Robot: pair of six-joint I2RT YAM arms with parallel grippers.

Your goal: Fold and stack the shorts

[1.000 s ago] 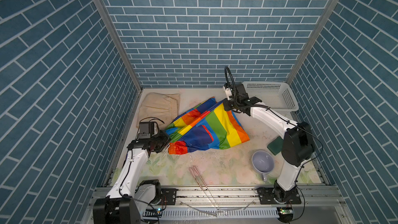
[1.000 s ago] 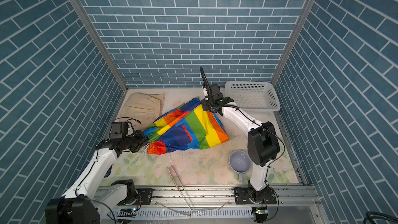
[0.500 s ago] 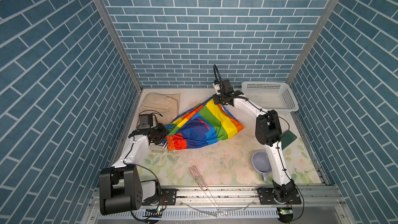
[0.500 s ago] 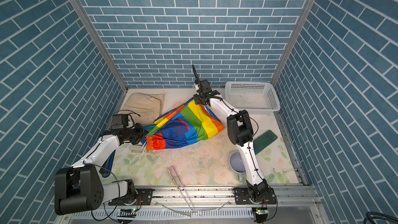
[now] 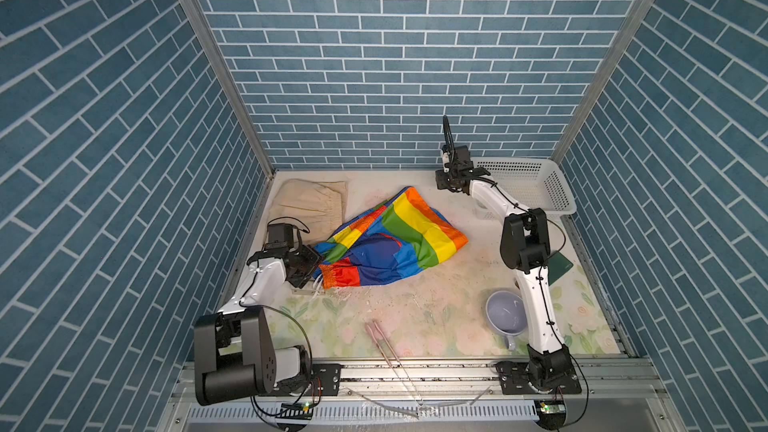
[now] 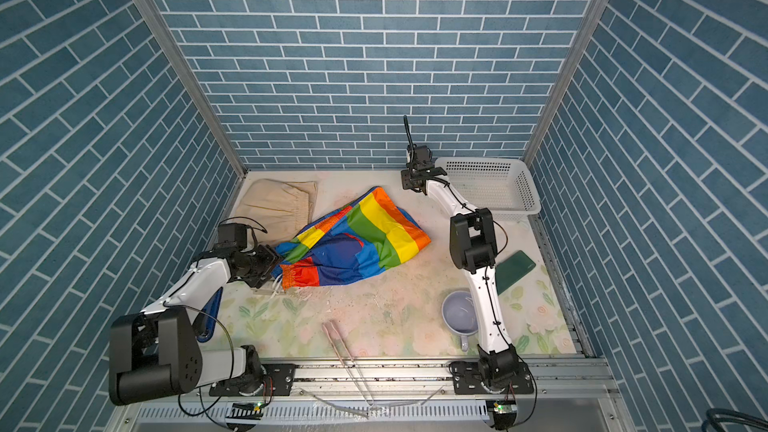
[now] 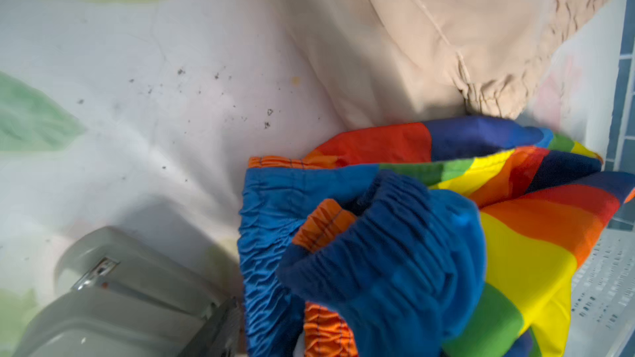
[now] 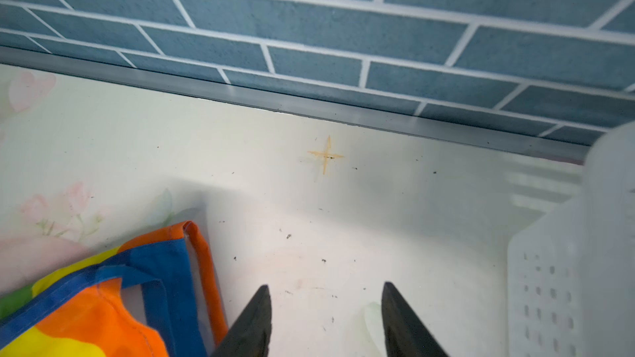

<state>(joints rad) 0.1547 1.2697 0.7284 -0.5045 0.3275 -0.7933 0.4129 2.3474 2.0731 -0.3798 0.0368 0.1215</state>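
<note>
The rainbow-striped shorts (image 5: 395,243) (image 6: 357,243) lie crumpled mid-table, their gathered waistband toward the left arm. The beige shorts (image 5: 309,205) (image 7: 429,46) lie flat in the back left corner. My left gripper (image 5: 309,274) sits at the rainbow waistband (image 7: 360,252). One dark finger (image 7: 223,324) stands wide to the side and loose cloth hides the other. My right gripper (image 8: 324,293) (image 5: 446,187) hangs open over bare table by the back wall. It holds nothing, and the shorts' orange hem (image 8: 202,269) lies just beside it.
A white perforated basket (image 5: 523,184) (image 8: 567,269) stands at the back right, close to the right gripper. A lavender mug (image 5: 505,317) and a dark green flat object (image 5: 561,268) lie near the right arm. Pink tongs (image 5: 382,338) lie at the front, a small whitish object (image 7: 120,286) under the left gripper.
Both grippers were shut on the rainbow shorts. Now both have opened and the cloth has dropped to the table. The right gripper has drawn back toward the basket.
</note>
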